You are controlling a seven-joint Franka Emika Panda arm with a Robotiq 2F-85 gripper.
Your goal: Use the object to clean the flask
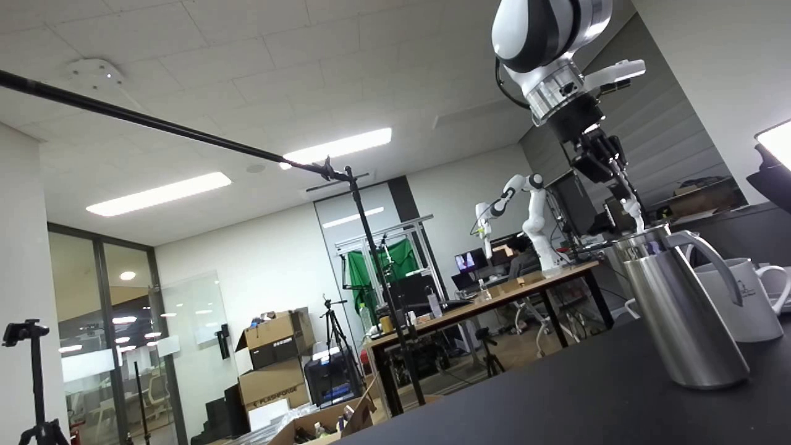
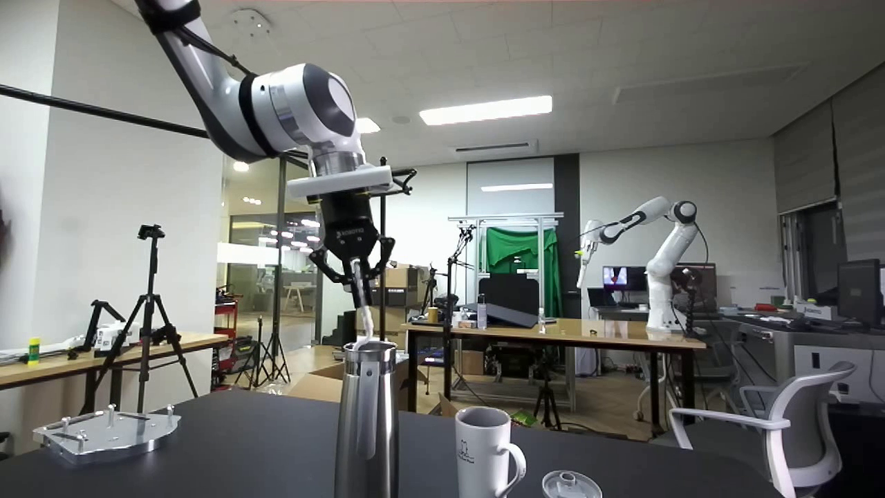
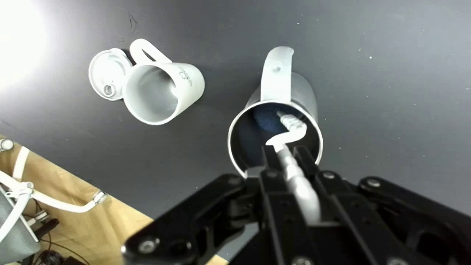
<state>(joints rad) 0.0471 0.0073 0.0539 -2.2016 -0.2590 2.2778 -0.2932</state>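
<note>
The flask (image 1: 686,327) is a tall brushed-silver cylinder with a handle, upright on the black table. It also shows in an exterior view (image 2: 389,429) and, from above, in the wrist view (image 3: 303,92). The object is a slender white stick (image 3: 294,136) with a bend; it also shows in both exterior views (image 1: 634,213) (image 2: 367,324). My gripper (image 3: 285,149) is shut on its upper part, above the flask mouth, also seen in both exterior views (image 1: 620,184) (image 2: 361,294). The stick's lower end is inside the flask, where something dark blue shows; its tip is hidden.
A white mug (image 2: 477,453) stands beside the flask, with a pale lid (image 2: 570,486) next to it. A clear plate with posts (image 2: 107,436) lies on the table. A chair (image 2: 781,425) stands past the table edge.
</note>
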